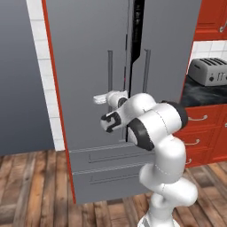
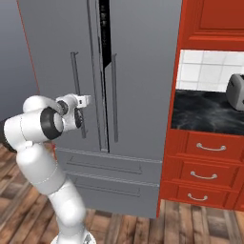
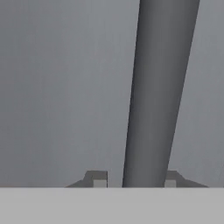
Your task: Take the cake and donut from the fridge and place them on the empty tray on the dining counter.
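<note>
The grey fridge (image 1: 88,66) (image 2: 143,71) stands right in front of me. Its two doors are almost shut, with a dark slit between them near the top. My gripper (image 1: 107,98) (image 2: 85,100) (image 3: 134,180) sits at the left door's long vertical handle (image 1: 110,71) (image 2: 75,81) (image 3: 159,87). In the hand view the handle runs between my two fingertips. One tip is against it and the other stands a small gap away, so the jaws are open around it. The cake and donut are hidden behind the doors. The tray and dining counter are out of view.
To the fridge's right, a silver toaster (image 1: 208,71) (image 2: 236,90) stands on a black marble counter (image 1: 201,95) (image 2: 209,112) above red drawers (image 2: 205,162). A grey wall panel (image 1: 17,88) lies to the left. Two fridge drawers (image 1: 111,168) sit below the doors, over wooden floor.
</note>
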